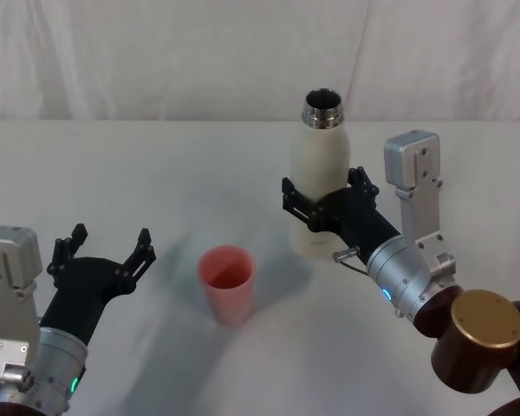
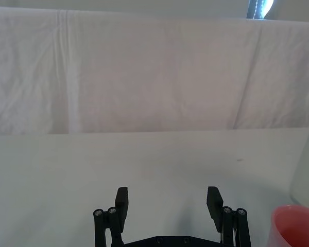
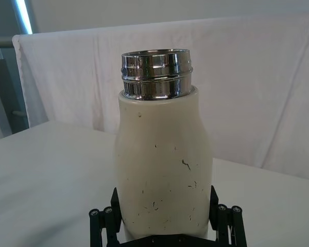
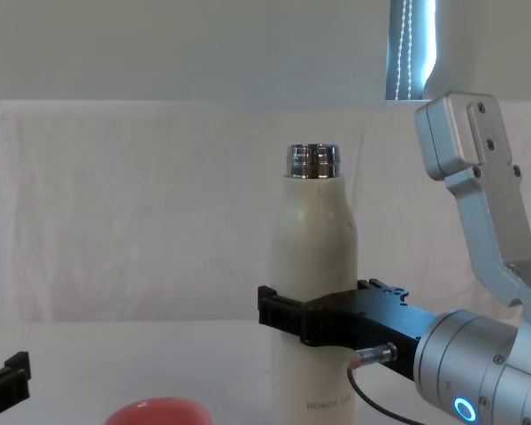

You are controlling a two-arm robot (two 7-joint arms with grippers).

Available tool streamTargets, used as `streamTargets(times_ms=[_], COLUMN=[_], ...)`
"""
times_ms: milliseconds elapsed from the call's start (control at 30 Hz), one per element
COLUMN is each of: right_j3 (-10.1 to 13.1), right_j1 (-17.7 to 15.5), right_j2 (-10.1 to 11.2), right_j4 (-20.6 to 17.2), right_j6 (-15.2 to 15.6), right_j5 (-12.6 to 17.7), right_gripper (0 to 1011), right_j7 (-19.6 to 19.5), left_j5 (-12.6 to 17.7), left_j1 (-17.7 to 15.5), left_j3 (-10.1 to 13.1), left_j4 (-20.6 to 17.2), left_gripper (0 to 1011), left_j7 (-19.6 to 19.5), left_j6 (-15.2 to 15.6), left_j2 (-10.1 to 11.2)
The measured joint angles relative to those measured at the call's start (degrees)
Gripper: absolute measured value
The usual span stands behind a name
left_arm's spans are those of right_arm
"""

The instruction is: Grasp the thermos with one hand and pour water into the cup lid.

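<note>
- The thermos point(image 1: 319, 186) stands upright on the white tabletop point(image 1: 139, 173), right of centre and nearer the far edge than the near one. Its steel neck point(image 3: 155, 73) is uncapped.
- The right gripper point(image 1: 322, 204) reaches in from the near right corner. Its black fingers point(image 4: 279, 312) are closed around the lower-middle body of the thermos, one on each side, in contact with the cream wall.
- In the chest view, the grip sits above the grey lettering point(image 4: 323, 405) near the bottle base.
- The cup lid point(image 1: 227, 282), pink-red, stands upright with its mouth facing up. It sits near the centre of the tabletop, toward the near edge, close to the thermos on its left and not touching it.
- The left gripper point(image 1: 104, 247) hovers near the near left corner, well apart from the cup lid. Its jaws are spread wide and hold nothing.
- In the left wrist view, the fingertips point(image 2: 122, 197) stand apart over bare tabletop.
</note>
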Motion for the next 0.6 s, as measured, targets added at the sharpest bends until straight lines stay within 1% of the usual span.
streamTargets(times_ms=[600], right_j3=[0.0], right_j1=[0.0], right_j2=[0.0], right_j4=[0.03], right_j6=[-0.02], right_j5=[0.0], right_gripper=[961], right_j7=[0.0], left_j5=[0.0], left_j1=[0.0], left_j3=[0.0], left_j4=[0.0], left_gripper=[1001], left_j7=[0.0], left_j6=[0.0], left_j2=[0.0])
